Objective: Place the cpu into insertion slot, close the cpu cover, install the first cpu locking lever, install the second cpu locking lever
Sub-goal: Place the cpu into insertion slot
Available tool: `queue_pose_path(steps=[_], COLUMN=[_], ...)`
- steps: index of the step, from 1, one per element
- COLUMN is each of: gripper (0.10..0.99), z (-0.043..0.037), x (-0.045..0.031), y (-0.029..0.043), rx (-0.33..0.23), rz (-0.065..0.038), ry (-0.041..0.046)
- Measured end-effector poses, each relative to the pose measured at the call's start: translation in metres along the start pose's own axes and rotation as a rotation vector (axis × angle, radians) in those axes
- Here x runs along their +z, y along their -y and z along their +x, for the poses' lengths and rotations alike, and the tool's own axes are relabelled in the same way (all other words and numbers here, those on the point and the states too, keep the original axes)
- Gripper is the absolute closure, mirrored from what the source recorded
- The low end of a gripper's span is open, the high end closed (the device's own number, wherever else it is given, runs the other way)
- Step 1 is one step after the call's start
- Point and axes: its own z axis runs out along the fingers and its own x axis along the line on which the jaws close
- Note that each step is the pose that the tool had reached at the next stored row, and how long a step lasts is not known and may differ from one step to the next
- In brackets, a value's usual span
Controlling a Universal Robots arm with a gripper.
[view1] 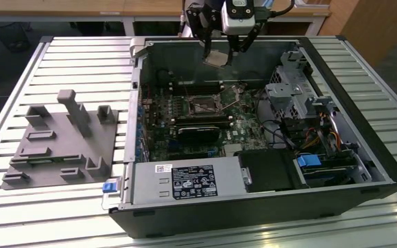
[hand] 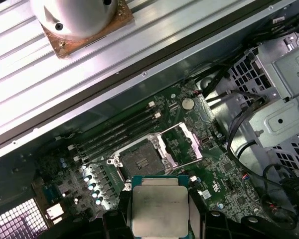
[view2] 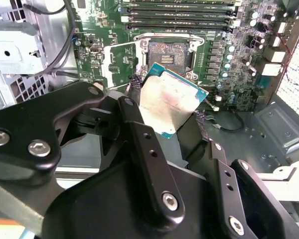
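One open computer case [view1: 254,212] is seen nearest. One gripper [view1: 219,56] is clamped by its two fingers on one cpu [view1: 216,58], which is held above the board. One insertion slot [view1: 204,107] is seen uncovered at six o'clock from it, with one cpu cover [view2: 108,62] raised open beside it.

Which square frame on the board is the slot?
The dark-centred slot; the cover beside it is flipped open, green board showing through its window.
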Motion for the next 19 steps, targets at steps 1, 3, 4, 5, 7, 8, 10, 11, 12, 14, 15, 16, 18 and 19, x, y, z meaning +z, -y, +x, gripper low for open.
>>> queue_pose_path(steps=[1,3,4,5,7,8,10,11,12,14,15,16,18,19], gripper=[0.545,0.545,0.545,0.545,0.545,0.545,0.545,0.545,0.545,0.545,0.545,0.545,0.545,0.545], z=[0.0,0.0,0.0,0.0,0.0,0.0,0.0001,0.0002,0.0002,0.0002,0.0002,0.0002,0.0002,0.0002], x=[0.0,0.0001,0.0001,0.0002,0.0002,0.0003,0.0004,0.0005,0.0005,0.0007,0.0007,0.0008,0.0009,0.001], y=[0.0,-0.0001,0.0,0.0,0.0,-0.0001,-0.0002,-0.0003,-0.0003,-0.0003,-0.0003,-0.0004,-0.0004,-0.0004], rx=[0.005,0.014,0.019,0.024,0.034,0.038,0.049,0.054,0.06,0.07,0.075,0.08,0.091,0.097], rz=[0.0,0.0,0.0,-0.001,-0.001,-0.001,-0.001,-0.001,-0.001,-0.001,-0.001,-0.002,-0.002,-0.002], ry=[0.0004,0.0012,0.0016,0.002,0.0029,0.0032,0.0042,0.0046,0.0051,0.0059,0.0064,0.0068,0.0078,0.0082])
